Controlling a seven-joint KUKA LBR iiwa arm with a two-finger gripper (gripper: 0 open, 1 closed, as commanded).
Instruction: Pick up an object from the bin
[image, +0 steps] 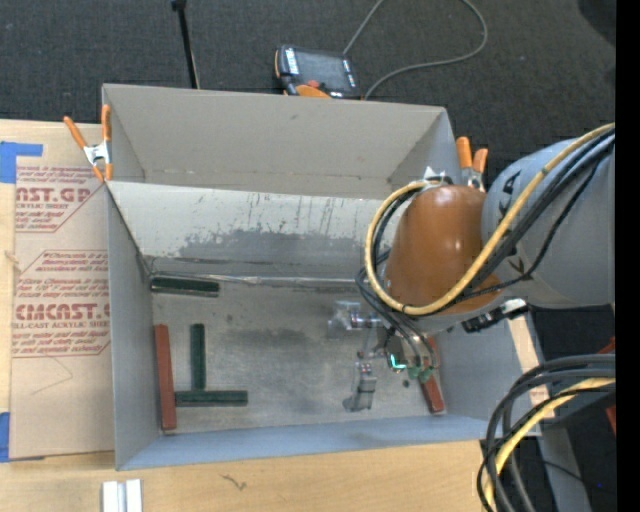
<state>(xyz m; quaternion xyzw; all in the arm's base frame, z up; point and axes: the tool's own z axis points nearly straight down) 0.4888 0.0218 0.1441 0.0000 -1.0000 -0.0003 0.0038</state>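
Down in the right front part of the grey bin (128, 262), the gripper (362, 385) hangs low over the bare floor; whether it is released or clenched I cannot tell. Nearest to it is a red-brown stick (434, 394), lying just beside it along the right wall. Well apart, on the left, lie three dark green sticks (198, 355) and another red stick (163, 378).

black-and-orange device (316, 72), maybe a battery pack | thin cable (450, 60) beside it | dark rod (187, 45) upper left
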